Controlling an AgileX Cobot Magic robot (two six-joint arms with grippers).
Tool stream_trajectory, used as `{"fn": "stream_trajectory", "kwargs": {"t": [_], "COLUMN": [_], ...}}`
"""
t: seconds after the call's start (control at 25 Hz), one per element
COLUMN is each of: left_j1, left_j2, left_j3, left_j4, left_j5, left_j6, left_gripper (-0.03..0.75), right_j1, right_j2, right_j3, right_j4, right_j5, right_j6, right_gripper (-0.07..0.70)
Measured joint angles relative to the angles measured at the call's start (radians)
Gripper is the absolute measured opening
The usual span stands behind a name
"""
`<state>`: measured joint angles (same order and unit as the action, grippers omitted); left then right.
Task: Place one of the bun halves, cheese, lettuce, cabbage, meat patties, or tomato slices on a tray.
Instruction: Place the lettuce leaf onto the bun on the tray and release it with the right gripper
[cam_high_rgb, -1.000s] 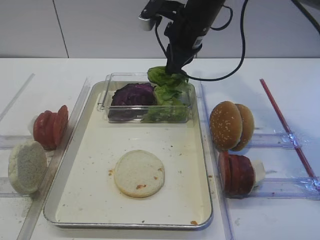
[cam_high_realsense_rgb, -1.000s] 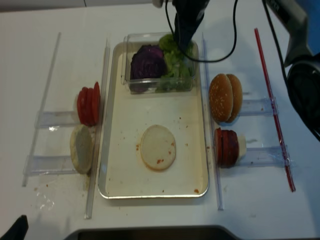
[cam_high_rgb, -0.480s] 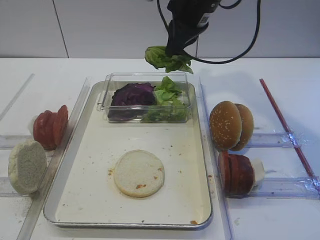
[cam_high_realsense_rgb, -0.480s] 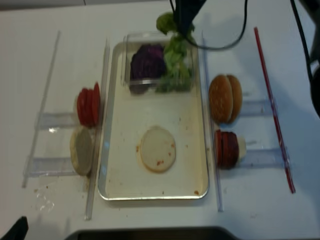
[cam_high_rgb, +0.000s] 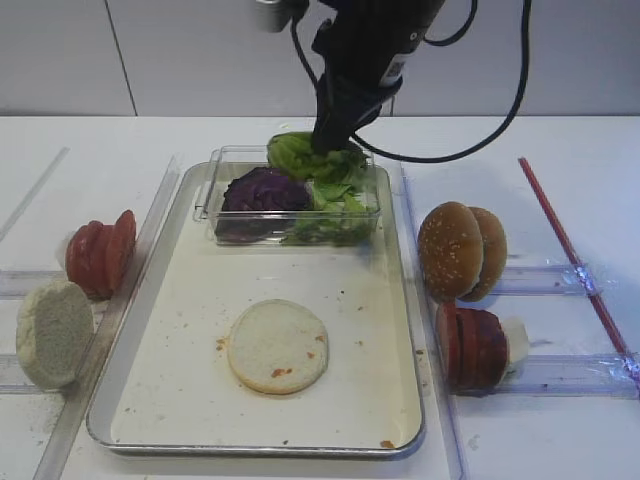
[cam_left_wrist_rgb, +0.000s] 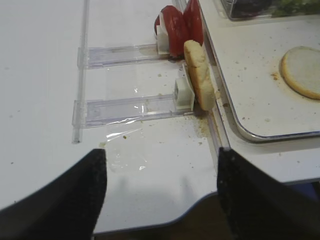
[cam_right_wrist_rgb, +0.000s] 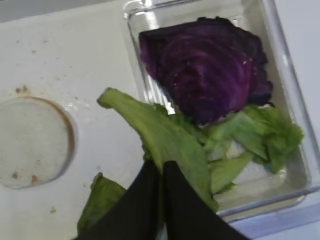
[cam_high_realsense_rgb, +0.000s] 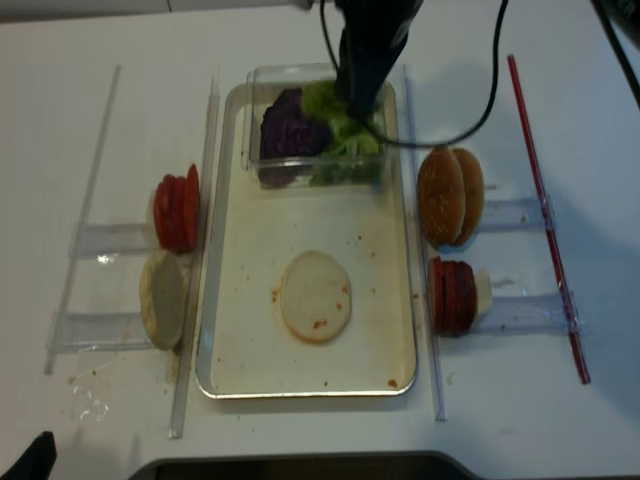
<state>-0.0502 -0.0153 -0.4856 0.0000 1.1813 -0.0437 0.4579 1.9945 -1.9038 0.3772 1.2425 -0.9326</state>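
Note:
My right gripper (cam_high_rgb: 326, 138) is shut on a bright green lettuce leaf (cam_high_rgb: 296, 154), hanging just above the clear box (cam_high_rgb: 213, 212) at the tray's far end. In the right wrist view the black fingertips (cam_right_wrist_rgb: 150, 172) pinch the leaf (cam_right_wrist_rgb: 155, 130) over the purple cabbage (cam_right_wrist_rgb: 210, 70) and the rest of the lettuce (cam_right_wrist_rgb: 265, 137). On the metal tray (cam_high_rgb: 190, 340) lies a pale bun half (cam_high_rgb: 278, 346). My left gripper (cam_left_wrist_rgb: 160, 185) stands open and empty over the table's front edge, left of the tray (cam_left_wrist_rgb: 250, 135).
Tomato slices (cam_high_rgb: 100, 255) and a pale bun half (cam_high_rgb: 52, 332) stand in clear racks left of the tray. Sesame bun halves (cam_high_rgb: 460, 250) and meat patties (cam_high_rgb: 475, 348) stand in racks on the right. A red strip (cam_high_rgb: 570, 250) runs along the far right.
The right gripper lifted the lettuce leaf out of the box, then moved toward the front with it, toward the bun half. The left gripper stayed open and still.

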Motion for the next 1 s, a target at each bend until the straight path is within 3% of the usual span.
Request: {"fn": "stream_trajectory", "kwargs": {"t": [0.32,0.6,1.0], "left_j1": [0.0,0.0,0.0], "left_j2": [0.0,0.0,0.0], "left_j3": [0.0,0.0,0.0], "left_j4": [0.0,0.0,0.0], "left_j5": [0.0,0.0,0.0], "left_j6": [0.0,0.0,0.0], "left_gripper": [0.436,0.436,0.436], "right_j1": [0.024,0.09,0.145], "right_j2": [-0.055,-0.094,-0.138], "right_j3": [0.133,0.227,0.365], "right_j4": [0.084,0.085,0.095], "right_j5": [-0.002,-0.012,-0.163], "right_j6": [0.002,0.002,0.002], "right_gripper": [0.055,0.055,0.055]}}
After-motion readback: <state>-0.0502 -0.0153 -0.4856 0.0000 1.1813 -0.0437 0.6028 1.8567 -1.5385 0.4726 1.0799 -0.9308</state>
